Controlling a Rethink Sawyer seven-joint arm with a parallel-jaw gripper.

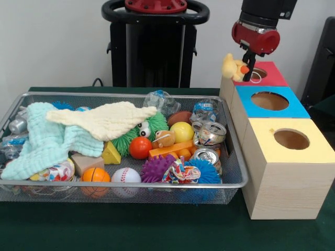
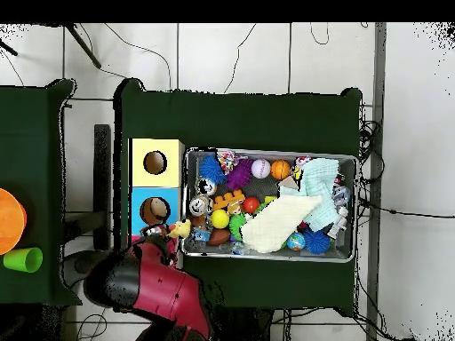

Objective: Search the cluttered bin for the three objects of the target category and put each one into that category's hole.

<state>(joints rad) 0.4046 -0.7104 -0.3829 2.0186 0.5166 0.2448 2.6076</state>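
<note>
Bin (image 1: 31,194) filling lower left; gripper (image 1: 248,70) upper right gripping yellow plush (image 1: 232,67), hovering beside red hole (image 1: 257,75). Next: shifting over hole, releasing.

The red and black arm (image 1: 260,23) hangs down from above, its end effector (image 1: 248,69) pointing downward, fingers pinched on something yellow.

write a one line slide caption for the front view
Sawyer's gripper holds a yellow plush duck beside the red-topped wooden box's hole.
</note>
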